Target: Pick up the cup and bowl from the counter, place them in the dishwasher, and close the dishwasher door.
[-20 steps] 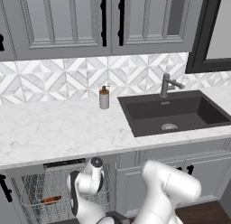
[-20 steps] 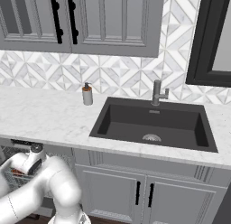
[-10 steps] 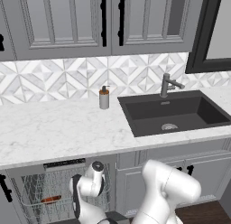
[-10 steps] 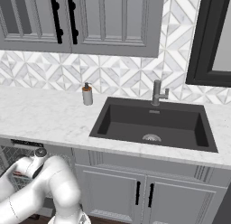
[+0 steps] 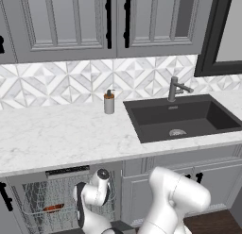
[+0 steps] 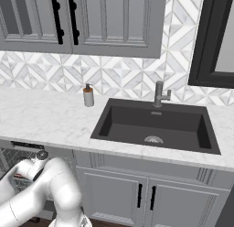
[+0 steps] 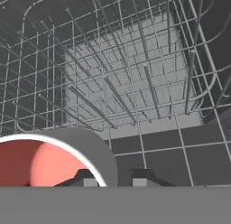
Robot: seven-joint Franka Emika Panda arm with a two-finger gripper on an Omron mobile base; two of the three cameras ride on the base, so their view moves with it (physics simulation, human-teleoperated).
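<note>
The cup (image 7: 49, 162), grey-white outside and red-pink inside, sits low in the dishwasher's wire rack (image 7: 135, 83). My gripper (image 7: 115, 181) straddles its rim. One fingertip (image 7: 89, 180) is inside the cup, and the other stands just clear of the outer wall, so the jaws are slightly open. The arm's wrist (image 5: 97, 190) reaches down into the open dishwasher (image 5: 47, 200) under the counter (image 5: 61, 134). The reddish-brown bowl (image 5: 53, 208) lies in the rack to the left of the wrist. The arm hides the dishwasher door.
A soap dispenser (image 5: 109, 102) stands on the counter left of the black sink (image 5: 182, 117) and its tap (image 5: 175, 89). Grey cabinet doors (image 6: 151, 194) run below the sink, and wall cabinets hang above. Upright wire tines (image 7: 149, 90) rise from the rack floor ahead of the cup.
The wrist has sunk a little lower into the dishwasher. The counter, the sink and the bowl have not moved.
</note>
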